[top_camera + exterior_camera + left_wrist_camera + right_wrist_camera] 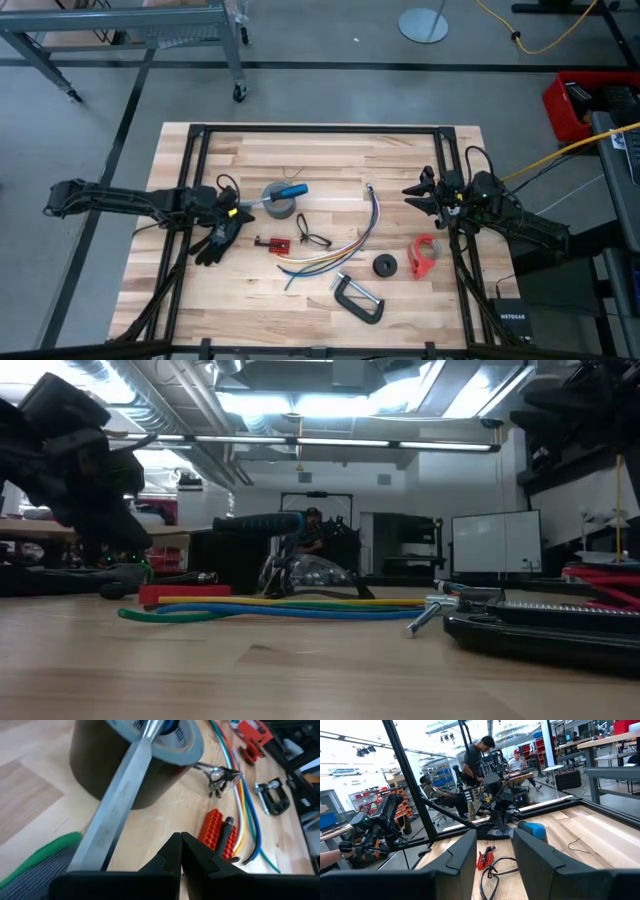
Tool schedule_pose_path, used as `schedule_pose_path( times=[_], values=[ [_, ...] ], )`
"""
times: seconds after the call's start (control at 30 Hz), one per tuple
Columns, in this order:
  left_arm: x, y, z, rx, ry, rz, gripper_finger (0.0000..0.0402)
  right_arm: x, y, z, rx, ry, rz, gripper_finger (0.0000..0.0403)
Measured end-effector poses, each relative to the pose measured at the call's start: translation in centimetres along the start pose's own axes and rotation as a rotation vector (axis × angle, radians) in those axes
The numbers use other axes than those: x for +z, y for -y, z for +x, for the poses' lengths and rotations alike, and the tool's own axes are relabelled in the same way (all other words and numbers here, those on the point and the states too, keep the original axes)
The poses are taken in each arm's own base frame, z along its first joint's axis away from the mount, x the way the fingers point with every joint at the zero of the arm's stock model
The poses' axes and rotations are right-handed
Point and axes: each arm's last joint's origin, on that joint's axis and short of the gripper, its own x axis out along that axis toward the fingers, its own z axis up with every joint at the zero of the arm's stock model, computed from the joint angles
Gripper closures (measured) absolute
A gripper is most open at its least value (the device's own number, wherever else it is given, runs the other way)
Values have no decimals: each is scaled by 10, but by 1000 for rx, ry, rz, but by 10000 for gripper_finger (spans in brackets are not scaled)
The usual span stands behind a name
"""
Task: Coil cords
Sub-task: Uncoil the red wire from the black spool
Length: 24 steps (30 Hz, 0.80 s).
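Centrally on the pale wooden desk [400, 160] lies the curved bundle of thin yellow, blue and green cords [335, 252]; left tool [222, 243] pressed together, right tool [420, 195] spread, both empty.

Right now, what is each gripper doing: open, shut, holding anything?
Left gripper: shut, holding nothing, low beside the grey tape roll.
Right gripper: open, empty, raised over the table's right edge.

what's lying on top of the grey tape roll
A blue-handled screwdriver lies across the grey tape roll, its metal shaft over the rim. The roll's hole underneath is partly covered.
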Motion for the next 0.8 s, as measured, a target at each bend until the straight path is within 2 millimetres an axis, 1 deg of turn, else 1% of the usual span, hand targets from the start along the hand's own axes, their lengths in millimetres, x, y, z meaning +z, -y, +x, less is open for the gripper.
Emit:
schedule_pose_path(
  times=[0.37,0.43,0.53,0.57,0.67,0.8],
  values=[
    [-2,-2,2,32,-34,2,401,-5,2,0,-18,-50,25,269],
    [0,0,0,64,-77,0,401,-5,2,0,-17,-48,24,269],
    [-3,-2,-12,217,-259,-60,401,-5,2,0,-17,-49,25,269],
    [-1,-1,-14,253,-268,-82,400,-5,2,0,-17,-48,24,269],
    [5,4,-24,281,-309,-78,400,-5,2,0,-18,-47,24,269],
    [21,17,-41,256,-283,-54,400,-4,2,0,-24,-39,21,269]
  ],
)
